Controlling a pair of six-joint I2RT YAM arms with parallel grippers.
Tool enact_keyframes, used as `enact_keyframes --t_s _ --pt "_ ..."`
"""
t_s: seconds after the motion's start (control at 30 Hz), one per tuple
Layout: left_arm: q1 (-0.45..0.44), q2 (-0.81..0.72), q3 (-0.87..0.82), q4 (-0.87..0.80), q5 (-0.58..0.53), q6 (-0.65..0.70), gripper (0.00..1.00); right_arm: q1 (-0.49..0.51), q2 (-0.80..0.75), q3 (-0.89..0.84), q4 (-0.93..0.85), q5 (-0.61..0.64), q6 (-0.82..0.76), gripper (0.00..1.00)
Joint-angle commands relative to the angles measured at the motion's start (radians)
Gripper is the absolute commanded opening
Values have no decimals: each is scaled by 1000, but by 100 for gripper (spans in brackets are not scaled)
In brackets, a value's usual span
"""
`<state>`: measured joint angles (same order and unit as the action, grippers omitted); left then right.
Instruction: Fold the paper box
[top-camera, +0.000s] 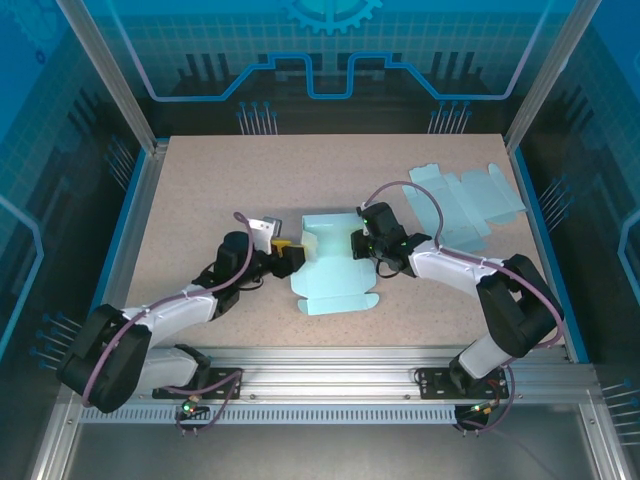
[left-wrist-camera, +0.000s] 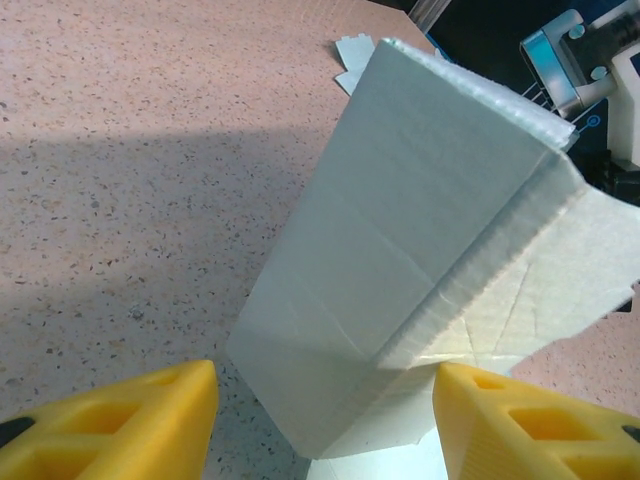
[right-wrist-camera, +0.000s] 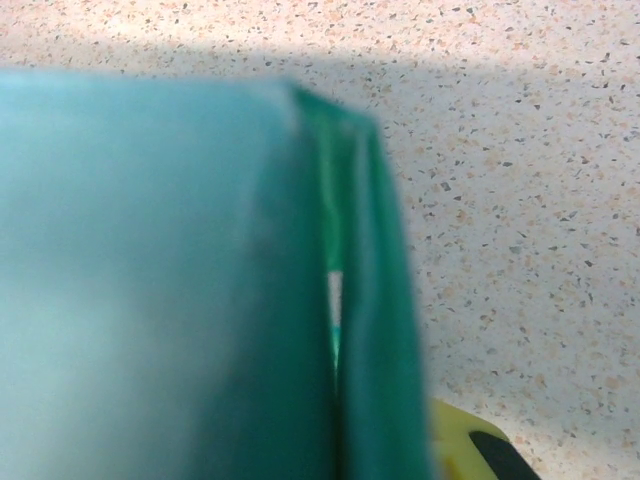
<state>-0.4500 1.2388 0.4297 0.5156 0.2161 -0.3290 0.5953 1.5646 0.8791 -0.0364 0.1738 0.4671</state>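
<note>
Left gripper (left-wrist-camera: 325, 405) gapes around the paper box (left-wrist-camera: 420, 230) in wrist view; right gripper (top-camera: 356, 243) clamps its wall.

Black-and-white arms (top-camera: 170, 305), purple cables (top-camera: 405, 184), yellow pincer fingers (left-wrist-camera: 130, 420).

Found box (top-camera: 330, 268) on table (top-camera: 200, 190) at centre of overhead frame. Found left gripper (top-camera: 291, 255) at its left edge and right gripper (top-camera: 358, 243) at its upper right edge, box between the two. Noted flat sheet (top-camera: 466, 200) on table at upper right of frame, above right arm, well apart from box. Noted both arm bases on rail (top-camera: 330, 382) along bottom of frame. From left wrist, found box wall standing on table at frame centre, between fingers (left-wrist-camera: 150, 415) at lower corners. From right wrist, found box at frame left, table at right.
</note>
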Motion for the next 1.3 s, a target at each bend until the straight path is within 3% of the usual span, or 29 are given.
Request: enact_keyframes --t_s 0.0,0.23,0.43,0.73,0.9,1.0,1.1,1.27 --pt "-9 12 49 -16 8 57 60 1 6 24 19 -31 -11 0" --pt "-17 35 69 18 -66 100 58 23 4 24 24 -55 -47 0" --pt "-50 67 95 20 -173 186 49 38 -2 36 10 -51 -48 0" --pt "-179 122 137 17 -562 299 30 53 5 65 -42 -5 -3 0" --pt "-207 156 171 -21 -736 249 22 62 8 73 -70 48 25 0" --pt "-212 161 174 -40 -782 166 14 73 10 77 -83 94 30 0" --pt "-212 153 178 -79 -808 83 0 82 17 94 -113 158 39 0" --pt "-223 110 176 -126 -752 26 0 86 47 129 -170 278 41 0"
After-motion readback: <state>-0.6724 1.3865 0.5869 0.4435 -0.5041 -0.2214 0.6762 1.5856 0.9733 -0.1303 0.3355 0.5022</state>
